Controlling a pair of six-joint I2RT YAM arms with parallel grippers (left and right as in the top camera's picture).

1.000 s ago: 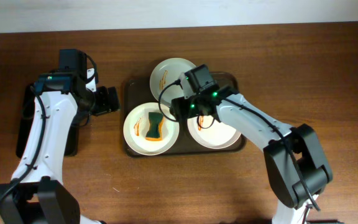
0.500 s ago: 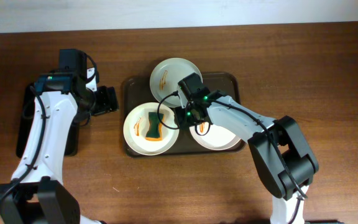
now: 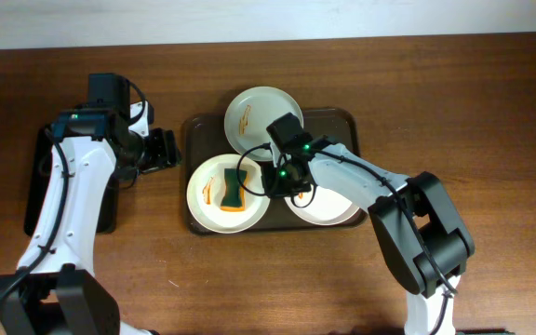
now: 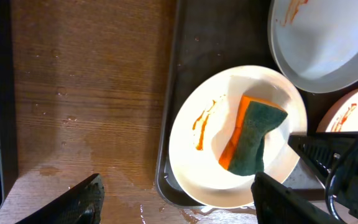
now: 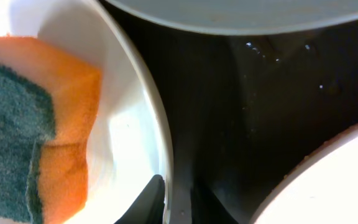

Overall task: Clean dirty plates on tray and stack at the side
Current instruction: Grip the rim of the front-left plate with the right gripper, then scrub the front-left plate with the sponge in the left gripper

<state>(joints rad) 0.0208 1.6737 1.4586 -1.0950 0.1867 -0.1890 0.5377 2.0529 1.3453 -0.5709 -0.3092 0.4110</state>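
On tray [image 3: 203, 140]: three plates, with left plate [image 3: 212, 212] at 8 o'clock, top plate [image 3: 261, 104] at 12 and right plate [image 3: 338, 208] at 4.
Left plate: white, lying flat on the tray near its 9 o'clock rim. Carries the sponge [image 3: 232, 189] and an orange-red sauce [image 4: 201, 124] streak on its 9 o'clock side.
Sponge: orange body with a green scrub face, lying near the plate centre. It touches only that plate.
Top plate: pale green, with sauce streaks near the middle. Its far edge overhangs the tray rim at 12 o'clock, and its near edge is just beside the left plate.
Right plate: mostly covered by the right arm in the overhead view. The left wrist view shows a red streak near its edge.
Right gripper [image 5: 176, 202]: at the left plate's 3 o'clock rim, one finger inside the plate and one outside. The gap is narrow and it looks pinched on the rim. The sponge is just beside the inner finger, not touching it.
Left gripper [image 4: 179, 199]: over the table [image 3: 454, 93] at the tray's 9 o'clock, spread wide with nothing between the fingers. It is apart from all plates.
Tray surface: dark brown, with water droplets between the plates in the right wrist view.
Black tray [image 3: 35, 200]: at the table's 9 o'clock edge, partly under the left arm, apart from the brown tray.
Table: brown wood, with a wet sheen beside the tray's left rim in the left wrist view.
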